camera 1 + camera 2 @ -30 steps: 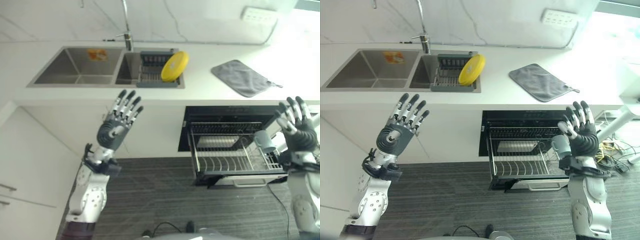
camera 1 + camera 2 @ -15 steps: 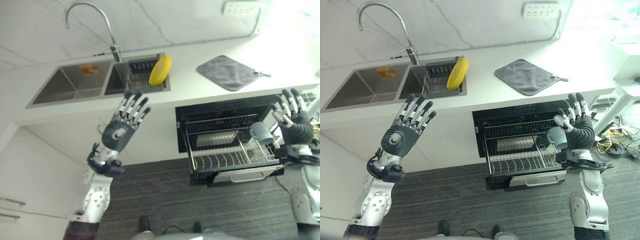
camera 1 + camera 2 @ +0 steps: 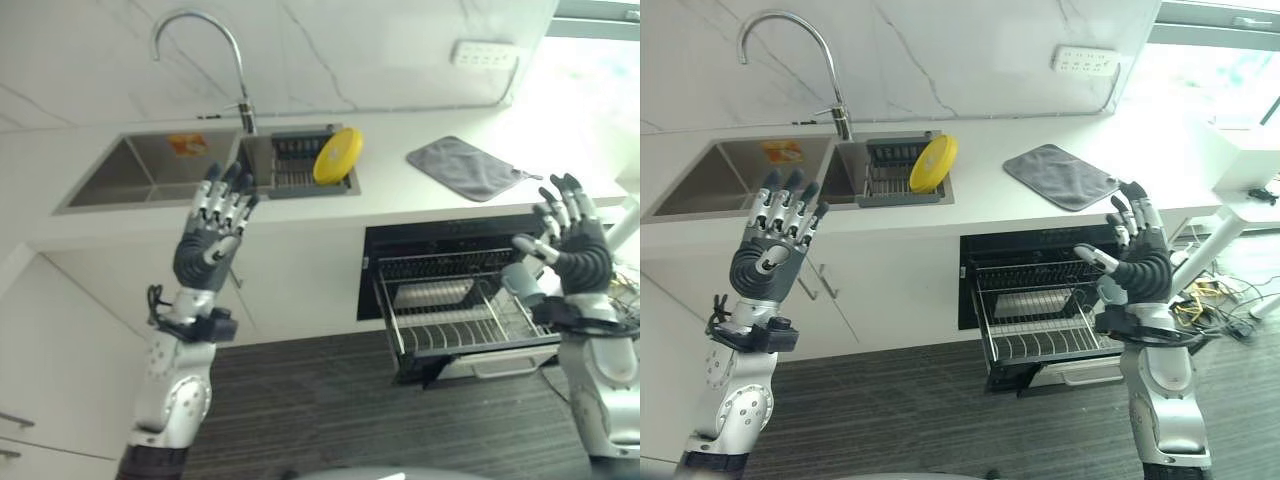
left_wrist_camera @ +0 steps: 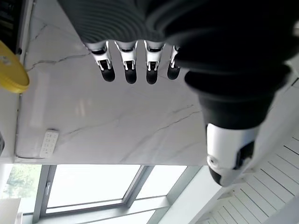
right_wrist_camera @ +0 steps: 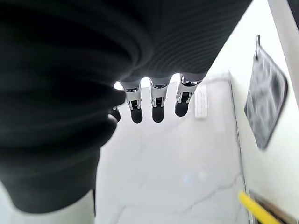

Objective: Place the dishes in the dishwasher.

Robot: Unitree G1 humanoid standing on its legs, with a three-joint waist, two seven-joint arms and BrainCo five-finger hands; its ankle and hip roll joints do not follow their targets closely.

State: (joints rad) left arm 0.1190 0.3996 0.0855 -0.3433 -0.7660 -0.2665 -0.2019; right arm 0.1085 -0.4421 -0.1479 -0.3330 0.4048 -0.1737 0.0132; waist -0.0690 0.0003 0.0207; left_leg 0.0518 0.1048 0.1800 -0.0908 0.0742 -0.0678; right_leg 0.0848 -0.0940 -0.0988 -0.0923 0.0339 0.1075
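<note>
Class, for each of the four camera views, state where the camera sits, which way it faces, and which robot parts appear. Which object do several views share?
Left eye, right eye: head, looking down at sink, open dishwasher rack, both raised hands.
Left wrist: along open left hand toward the wall.
Right wrist: along open right hand toward the wall, grey cloth.
Shared: yellow plate.

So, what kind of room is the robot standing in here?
Most likely a home kitchen: a double sink with a tall faucet set in a white counter, and below it a dishwasher with its rack pulled out.
</note>
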